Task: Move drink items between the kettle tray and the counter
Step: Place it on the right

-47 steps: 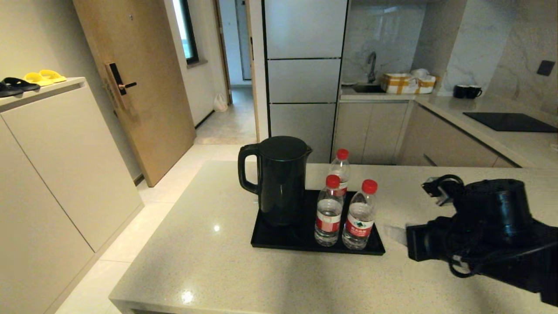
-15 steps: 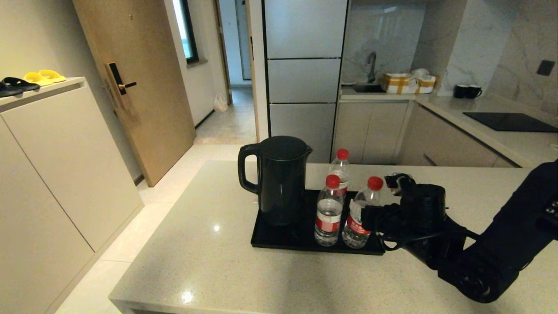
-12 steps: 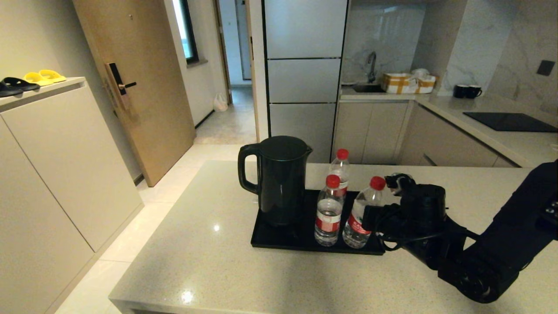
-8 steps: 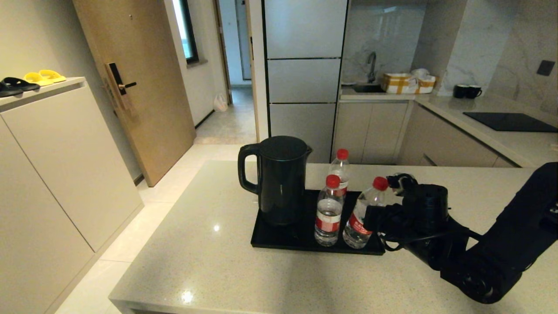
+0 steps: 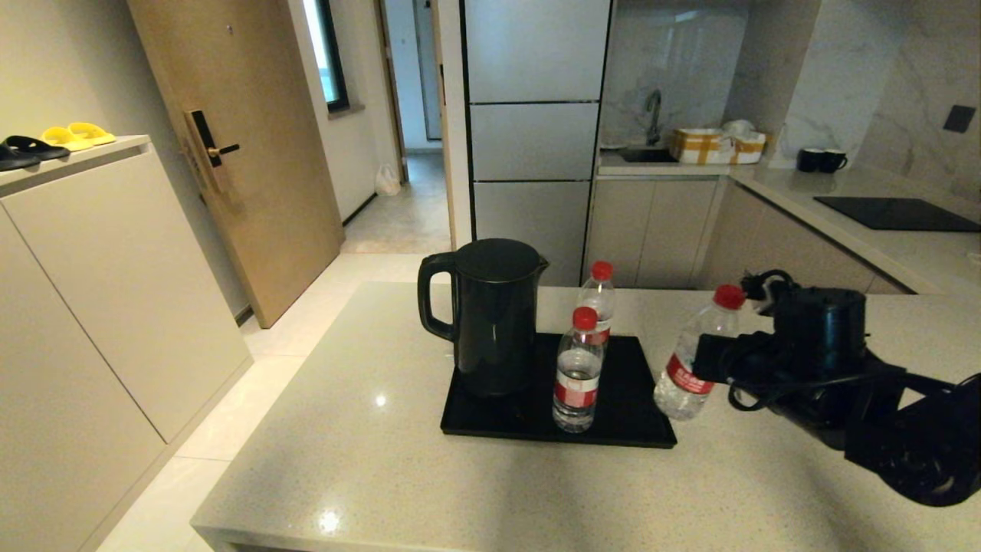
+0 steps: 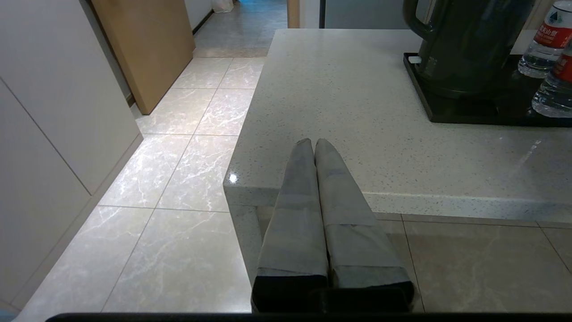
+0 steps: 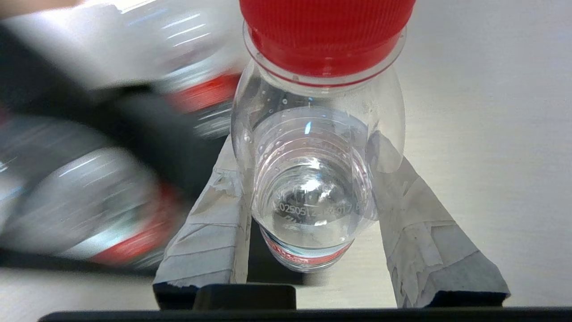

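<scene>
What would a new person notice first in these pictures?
First, the right gripper holding a tilted water bottle in the air, just right of the kettle tray, its fingers clamped on the bottle's sides. Next, the black kettle on the tray's left part, with two more bottles beside it. The left gripper hangs idle, fingers together, at the counter's near corner.

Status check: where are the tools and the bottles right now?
Right tool shut on tilted bottle, lifted off tray. Two bottles remain beside kettle. Left tool shut, parked at counter edge.
</scene>
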You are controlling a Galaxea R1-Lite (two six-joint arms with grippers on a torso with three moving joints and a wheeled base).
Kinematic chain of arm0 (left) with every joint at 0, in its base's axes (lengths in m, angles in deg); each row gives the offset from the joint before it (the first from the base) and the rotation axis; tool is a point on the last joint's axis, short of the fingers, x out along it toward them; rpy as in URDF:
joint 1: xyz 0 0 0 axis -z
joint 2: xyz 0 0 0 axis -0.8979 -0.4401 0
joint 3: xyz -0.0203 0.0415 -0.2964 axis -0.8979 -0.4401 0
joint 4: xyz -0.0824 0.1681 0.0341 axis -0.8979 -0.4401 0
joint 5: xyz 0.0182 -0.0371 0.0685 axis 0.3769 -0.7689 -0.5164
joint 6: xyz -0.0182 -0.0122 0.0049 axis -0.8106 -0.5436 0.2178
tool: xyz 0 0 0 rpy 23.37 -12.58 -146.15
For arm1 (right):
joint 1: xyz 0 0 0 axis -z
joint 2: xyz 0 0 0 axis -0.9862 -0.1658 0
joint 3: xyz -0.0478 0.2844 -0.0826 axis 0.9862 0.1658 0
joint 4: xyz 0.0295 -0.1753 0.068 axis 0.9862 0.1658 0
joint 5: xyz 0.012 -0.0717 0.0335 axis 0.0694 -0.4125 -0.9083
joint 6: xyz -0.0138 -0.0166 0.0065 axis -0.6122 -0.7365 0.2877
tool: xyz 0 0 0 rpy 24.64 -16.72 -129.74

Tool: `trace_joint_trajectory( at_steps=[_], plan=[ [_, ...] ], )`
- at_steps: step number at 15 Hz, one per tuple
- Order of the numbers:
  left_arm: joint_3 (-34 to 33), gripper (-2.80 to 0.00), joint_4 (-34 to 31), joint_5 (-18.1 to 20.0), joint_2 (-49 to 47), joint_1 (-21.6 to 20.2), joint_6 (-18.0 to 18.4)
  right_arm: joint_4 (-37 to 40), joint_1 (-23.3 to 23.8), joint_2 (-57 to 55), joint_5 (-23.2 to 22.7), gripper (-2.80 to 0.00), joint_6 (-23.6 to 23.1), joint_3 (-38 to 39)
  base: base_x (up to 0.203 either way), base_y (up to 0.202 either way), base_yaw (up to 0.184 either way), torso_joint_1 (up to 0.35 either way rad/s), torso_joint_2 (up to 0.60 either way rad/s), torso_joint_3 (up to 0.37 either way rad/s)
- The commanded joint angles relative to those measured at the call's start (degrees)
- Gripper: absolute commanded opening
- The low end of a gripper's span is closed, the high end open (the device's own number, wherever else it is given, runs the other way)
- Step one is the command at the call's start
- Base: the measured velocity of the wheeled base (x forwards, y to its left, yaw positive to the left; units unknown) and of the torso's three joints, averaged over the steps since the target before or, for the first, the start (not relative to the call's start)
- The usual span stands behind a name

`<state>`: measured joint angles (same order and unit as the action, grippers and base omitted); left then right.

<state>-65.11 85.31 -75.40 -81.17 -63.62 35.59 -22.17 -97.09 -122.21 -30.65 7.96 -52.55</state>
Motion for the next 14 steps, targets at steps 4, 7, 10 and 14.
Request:
trace_joint_trajectory(
  at_steps=[4,7,10,14],
  plan=[
    [0.0,-2.8,0.0,0.0,0.0,0.0,0.0,3.3,7.3,0.8,3.0,-2.8,-1.0,1.2,0.0,0.0,0.0,0.0,0.0,0.0],
    [0.0,-2.8,0.0,0.0,0.0,0.0,0.0,-6.9,7.7,-6.1,3.3,-2.8,-1.2,4.6,0.0,0.0,0.0,0.0,0.0,0.0],
    [0.0,-2.8,0.0,0.0,0.0,0.0,0.1,-20.9,7.5,-12.0,3.2,-2.8,-2.3,9.2,0.0,0.0,0.0,0.0,0.0,0.0],
    [0.0,-2.8,0.0,0.0,0.1,0.0,0.0,-21.3,7.2,-12.3,2.3,0.0,-2.6,9.5,0.0,0.0,0.0,0.0,0.0,0.0]
  ],
)
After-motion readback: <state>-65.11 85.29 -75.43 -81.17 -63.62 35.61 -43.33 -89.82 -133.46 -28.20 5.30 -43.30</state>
